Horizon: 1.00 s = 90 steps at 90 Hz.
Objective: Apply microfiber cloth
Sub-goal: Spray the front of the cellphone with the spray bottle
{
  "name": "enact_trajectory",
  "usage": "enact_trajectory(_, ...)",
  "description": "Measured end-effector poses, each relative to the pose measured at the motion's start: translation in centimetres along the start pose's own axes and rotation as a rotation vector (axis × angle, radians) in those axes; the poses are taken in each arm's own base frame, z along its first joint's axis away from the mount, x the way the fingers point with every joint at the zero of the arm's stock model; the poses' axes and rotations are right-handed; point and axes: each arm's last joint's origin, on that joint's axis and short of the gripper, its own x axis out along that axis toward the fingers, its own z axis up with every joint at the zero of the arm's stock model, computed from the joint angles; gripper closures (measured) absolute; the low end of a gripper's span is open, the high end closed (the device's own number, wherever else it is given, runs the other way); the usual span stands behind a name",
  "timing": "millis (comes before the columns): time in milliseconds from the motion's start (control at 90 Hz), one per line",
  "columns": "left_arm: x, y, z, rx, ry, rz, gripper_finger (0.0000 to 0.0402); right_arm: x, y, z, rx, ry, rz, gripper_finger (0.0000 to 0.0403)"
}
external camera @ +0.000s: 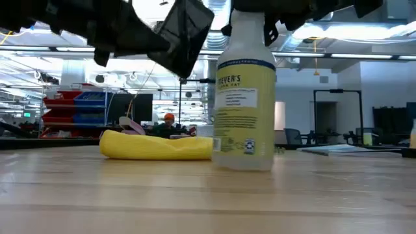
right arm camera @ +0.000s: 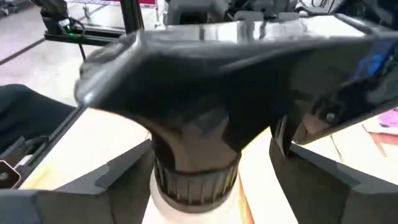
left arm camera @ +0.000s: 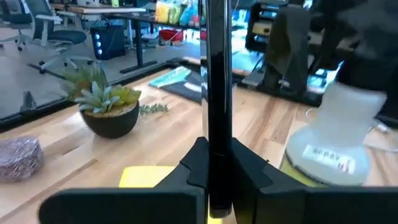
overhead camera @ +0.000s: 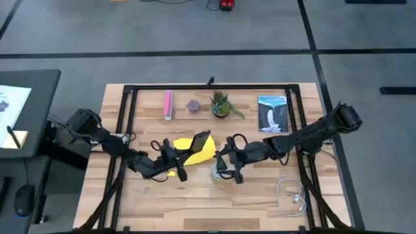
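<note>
The bright yellow microfiber cloth [overhead camera: 195, 153] lies bunched on the table, left of a yellow spray bottle [external camera: 244, 97] that stands upright on its base. My left gripper [left arm camera: 217, 196] is shut on a black phone [external camera: 185, 36], lifted above the cloth [external camera: 156, 145]. In the left wrist view the phone [left arm camera: 217, 87] shows edge-on. My right gripper [right arm camera: 205, 186] is open at the bottle's top. Its fingers stand on either side of the neck [right arm camera: 196, 177], under the dark spray head [right arm camera: 217, 93]. A strip of table shows between the neck and one finger. My left gripper pinches the phone between its two fingers by the end nearest the gripper [left arm camera: 217, 171], one finger on each flat face. The fingers come from the table's left. The phone is lifted clear of the table and tilted, above the yellow cloth.
Along the far side lie a pink bar [overhead camera: 168, 104], a purple-grey scrubber ball [overhead camera: 193, 104], a potted succulent [overhead camera: 221, 104] and a picture card [overhead camera: 272, 112]. A white cable [overhead camera: 292, 195] is coiled at the near right. Black frame rails [overhead camera: 130, 117] run along the table's edges.
</note>
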Motion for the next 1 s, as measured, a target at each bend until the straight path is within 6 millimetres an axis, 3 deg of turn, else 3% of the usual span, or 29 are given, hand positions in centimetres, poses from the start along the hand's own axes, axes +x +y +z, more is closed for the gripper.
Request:
enact_trajectory(322, -1.0, 3.8, -3.4, -0.089, 0.058, 0.050, 0.0390, 0.0, -0.1, -0.1, 0.045, 0.010, -0.003, 0.0106)
enact_trajectory(600, -1.1, 4.1, -3.7, -0.101, 0.066, 0.050, 0.0390, -0.1, -0.2, -0.9, 0.052, 0.097, -0.008, 0.0106)
enact_trajectory(822, -1.1, 4.1, -3.7, -0.098, 0.068, 0.050, 0.0390, -0.3, -0.2, -0.3, 0.066, 0.121, -0.010, 0.0108)
enact_trajectory(1000, -1.1, 4.1, -3.8, -0.097, 0.069, 0.050, 0.0390, -0.3, -0.1, -0.2, 0.066, 0.125, -0.009, 0.0149)
